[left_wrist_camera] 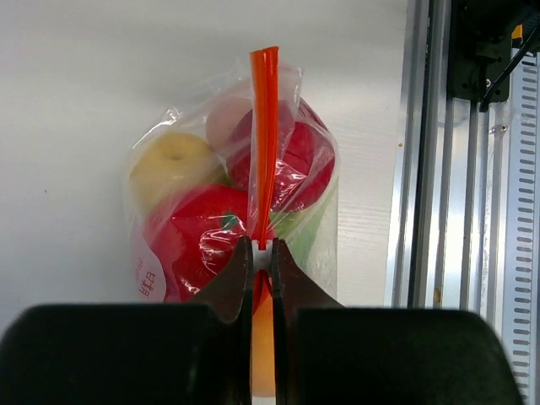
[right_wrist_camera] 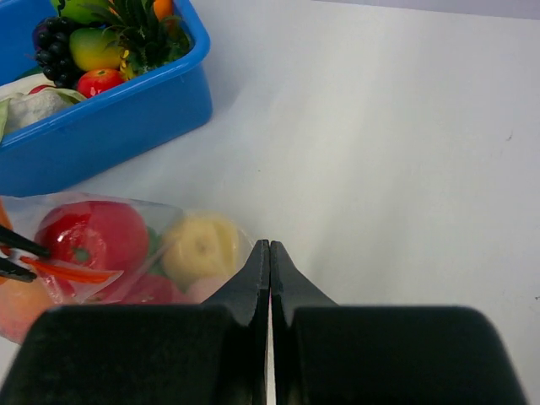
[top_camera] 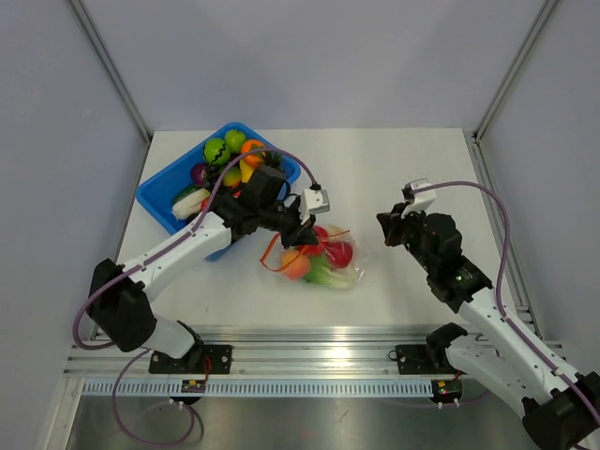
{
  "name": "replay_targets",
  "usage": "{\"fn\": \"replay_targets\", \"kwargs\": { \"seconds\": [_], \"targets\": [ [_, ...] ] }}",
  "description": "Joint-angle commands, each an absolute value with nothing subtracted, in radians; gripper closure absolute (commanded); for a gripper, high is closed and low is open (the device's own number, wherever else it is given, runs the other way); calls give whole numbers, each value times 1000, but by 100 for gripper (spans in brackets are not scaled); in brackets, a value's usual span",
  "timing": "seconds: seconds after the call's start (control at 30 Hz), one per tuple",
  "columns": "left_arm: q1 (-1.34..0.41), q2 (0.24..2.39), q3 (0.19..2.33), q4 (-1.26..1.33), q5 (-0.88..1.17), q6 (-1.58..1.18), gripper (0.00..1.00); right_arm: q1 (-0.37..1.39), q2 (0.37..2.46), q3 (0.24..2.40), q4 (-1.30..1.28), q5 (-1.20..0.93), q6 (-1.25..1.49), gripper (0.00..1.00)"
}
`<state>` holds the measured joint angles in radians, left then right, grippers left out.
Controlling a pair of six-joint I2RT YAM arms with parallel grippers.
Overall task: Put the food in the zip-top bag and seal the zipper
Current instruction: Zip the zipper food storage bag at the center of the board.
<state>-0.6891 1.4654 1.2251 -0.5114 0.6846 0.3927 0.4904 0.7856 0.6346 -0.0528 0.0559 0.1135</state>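
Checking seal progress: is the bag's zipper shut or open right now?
Shut ahead of the left pincer: the zipper shows as one flat orange strip. Behind the pincer, cannot tell.

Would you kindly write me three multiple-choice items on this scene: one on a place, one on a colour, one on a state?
1. Where on the table is the blue bin?
A. far left
B. near right
C. dead centre

2. What colour is the zipper of the zip-top bag?
A. green
B. red-orange
C. black

3. What is the left gripper doing?
A. open over the bin
B. shut on the zipper
C. shut on nothing

Answers:
1 A, the top view shows it at the far left.
2 B, the strip along the bag's mouth is red-orange.
3 B, the left wrist view shows it pinching that strip.
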Motion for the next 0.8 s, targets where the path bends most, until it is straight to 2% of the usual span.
{"fn": "replay_targets", "kwargs": {
  "seconds": [0.0,0.2,0.23,0.27,0.3,0.33,0.43,0.77],
  "targets": [
    [-680,1388,1180,-486,666,367,100,488,779,663,-15,106,130,100],
    [-680,1376,1173,-466,680,344,100,486,827,718,-67,-119,49,100],
    [-680,1379,1177,-466,681,344,100,486,831,730,-105,-176,32,98],
    [-680,1379,1178,-465,684,342,100,486,830,744,-121,-205,16,82],
    [-680,1379,1183,-466,680,342,100,486,831,750,-136,-230,-27,72],
    [-680,1379,1186,-463,680,342,100,488,831,756,-174,-277,-46,53],
    [-680,1376,1192,-456,684,341,100,486,833,781,-231,-334,-104,38],
    [-678,1359,1215,-448,707,339,100,486,899,821,-265,-531,-114,35]
  ]
}}
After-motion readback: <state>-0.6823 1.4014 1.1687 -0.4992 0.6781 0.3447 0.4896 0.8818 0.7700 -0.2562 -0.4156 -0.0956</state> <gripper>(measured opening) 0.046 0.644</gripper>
